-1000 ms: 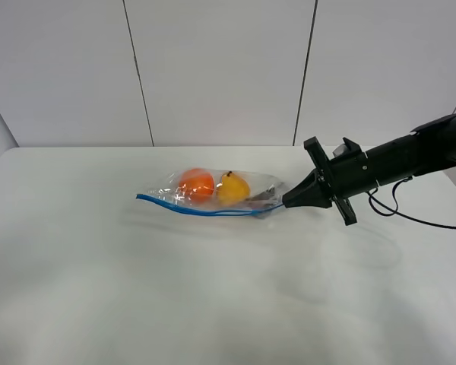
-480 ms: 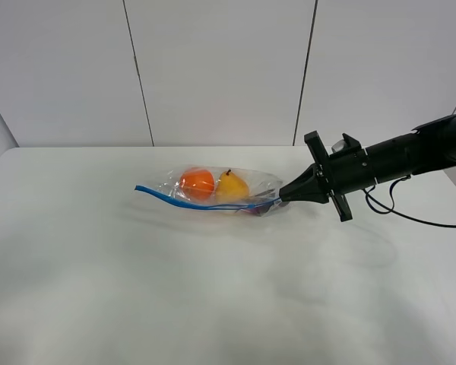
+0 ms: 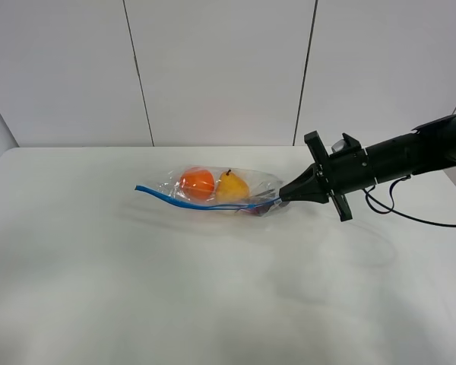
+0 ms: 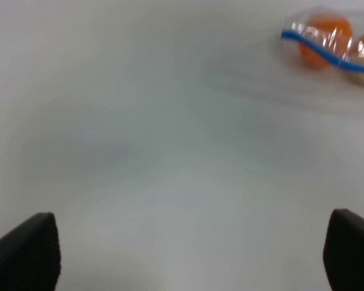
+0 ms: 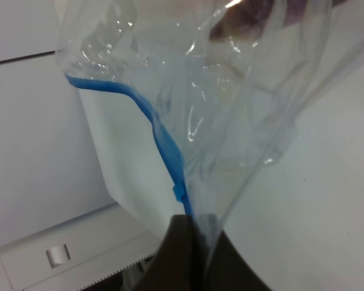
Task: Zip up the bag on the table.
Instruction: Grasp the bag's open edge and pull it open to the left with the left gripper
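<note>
The clear crinkly bag (image 3: 213,190) lies near the middle of the white table (image 3: 213,304). It holds an orange fruit (image 3: 197,183), a yellow pear (image 3: 232,186) and a dark item at its right end. Its blue seal strip (image 3: 190,203) runs along the near edge. My right gripper (image 3: 283,198) is shut on the bag's right corner at the end of the strip; the right wrist view shows the strip (image 5: 164,142) running into the closed fingers (image 5: 185,254). My left gripper's fingertips (image 4: 27,254) stand wide apart over bare table, with the bag (image 4: 333,42) far off.
A black cable (image 3: 418,217) trails from the right arm onto the table at the right. A grey panelled wall (image 3: 213,68) stands behind the table's far edge.
Between one second and half a second ago, my right gripper lifted the bag's corner slightly and the blue strip straightened. Since then neither the bag nor my right gripper has visibly moved.
</note>
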`<action>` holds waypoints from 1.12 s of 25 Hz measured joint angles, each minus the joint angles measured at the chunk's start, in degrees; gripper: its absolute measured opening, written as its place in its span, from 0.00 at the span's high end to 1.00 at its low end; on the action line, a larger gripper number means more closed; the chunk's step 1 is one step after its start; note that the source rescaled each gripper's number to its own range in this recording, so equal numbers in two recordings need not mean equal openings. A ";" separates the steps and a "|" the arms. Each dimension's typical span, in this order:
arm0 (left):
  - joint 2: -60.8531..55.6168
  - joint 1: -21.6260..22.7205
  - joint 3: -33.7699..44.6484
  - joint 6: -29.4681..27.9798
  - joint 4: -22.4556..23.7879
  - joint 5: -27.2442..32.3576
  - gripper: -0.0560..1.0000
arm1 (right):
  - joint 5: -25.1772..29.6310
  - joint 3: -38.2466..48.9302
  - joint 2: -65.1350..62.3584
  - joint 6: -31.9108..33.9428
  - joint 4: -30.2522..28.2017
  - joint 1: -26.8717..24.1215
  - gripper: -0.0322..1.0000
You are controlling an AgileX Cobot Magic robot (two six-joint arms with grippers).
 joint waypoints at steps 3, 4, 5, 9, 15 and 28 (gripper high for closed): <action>8.00 0.00 -4.13 1.62 0.00 -3.72 0.00 | 0.00 0.00 0.00 0.00 0.16 0.00 0.97; 11.22 0.00 -5.44 2.91 0.00 -4.90 0.00 | 0.00 0.00 0.00 0.00 0.40 0.00 0.97; 13.98 0.00 -6.59 4.31 0.00 -6.28 0.00 | 0.00 0.00 0.00 0.00 0.59 0.00 0.97; 25.77 0.00 -9.07 18.72 0.00 -13.55 0.00 | 0.00 0.00 0.00 0.00 0.83 0.00 0.97; 38.27 0.00 -9.34 58.66 -3.47 -28.69 0.00 | 0.00 0.00 0.00 -0.46 0.83 0.00 0.97; 58.77 -13.86 -9.34 112.59 -52.00 -39.26 0.00 | 0.00 0.00 0.00 -1.54 1.20 0.00 0.97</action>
